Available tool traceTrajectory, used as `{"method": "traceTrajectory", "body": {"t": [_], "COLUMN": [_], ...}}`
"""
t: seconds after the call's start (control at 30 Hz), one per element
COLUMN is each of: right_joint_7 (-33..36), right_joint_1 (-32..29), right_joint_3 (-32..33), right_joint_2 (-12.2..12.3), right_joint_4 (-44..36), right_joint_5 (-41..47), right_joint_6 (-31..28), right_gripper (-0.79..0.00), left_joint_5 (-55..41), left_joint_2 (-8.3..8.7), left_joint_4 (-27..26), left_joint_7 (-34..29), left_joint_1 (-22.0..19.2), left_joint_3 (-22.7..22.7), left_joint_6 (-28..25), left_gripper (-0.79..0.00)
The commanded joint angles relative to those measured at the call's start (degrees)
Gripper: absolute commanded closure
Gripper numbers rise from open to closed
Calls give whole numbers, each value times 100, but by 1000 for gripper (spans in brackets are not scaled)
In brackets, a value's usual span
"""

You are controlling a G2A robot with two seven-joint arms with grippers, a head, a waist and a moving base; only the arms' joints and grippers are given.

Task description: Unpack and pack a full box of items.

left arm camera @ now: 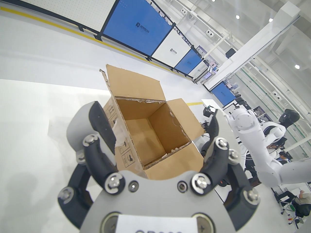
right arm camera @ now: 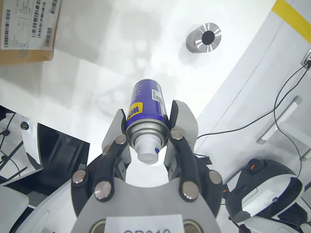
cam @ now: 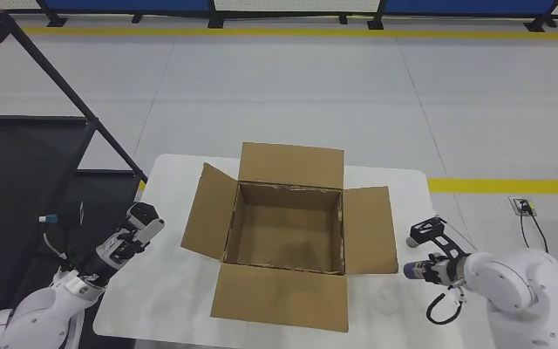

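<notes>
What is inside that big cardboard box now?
The cardboard box looks empty: only bare brown floor and walls show. The floor strip just behind its near wall is hidden.

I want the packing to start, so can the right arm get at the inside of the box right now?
Probably yes: the box stands wide open on top, and the right tool, shut on the spray can, sits beside it with nothing between.

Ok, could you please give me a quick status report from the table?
Left gripper open, empty, beside box. Right gripper shut on spray can, right of box. Box open, flaps spread, bottom bare. Metal cylinder on table beyond can.
</notes>
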Motion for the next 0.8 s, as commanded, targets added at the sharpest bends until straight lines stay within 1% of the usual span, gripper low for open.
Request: {"method": "traceTrajectory", "body": {"t": [0.0,0.17,0.33,0.37,0.4,0.5,0.57,0.63,0.7,0.77], "right_joint_7": [73,118,118,115,112,24,-21,-46,-62,-79], "right_joint_1": [218,623,820,839,854,888,898,902,901,895], "right_joint_3": [-190,-597,-800,-831,-858,-910,-917,-925,-932,-937], "right_joint_2": [2,14,27,29,31,41,51,62,73,84], "right_joint_4": [226,751,1097,1153,1211,1367,1440,1473,1488,1485], "right_joint_5": [-98,-264,-249,-257,-283,-291,-272,-253,-231,-216], "right_joint_6": [75,188,256,276,311,313,307,302,300,295], "right_gripper": [0,0,0,-77,-126,-197,-265,-286,-329,-354], "left_joint_5": [0,0,0,0,0,0,0,0,0,0], "left_joint_2": [0,0,0,0,0,0,0,0,0,0], "left_joint_4": [0,0,0,0,0,0,0,0,0,0], "left_joint_7": [0,0,0,0,0,0,0,0,0,0], "left_joint_1": [0,0,0,0,0,0,0,0,0,0], "left_joint_3": [0,0,0,0,0,0,0,0,0,0], "left_joint_6": [0,0,0,0,0,0,0,0,0,0], "left_gripper": [-785,-785,-785,-785,-785,-785,-785,-785,-785,-785]}}
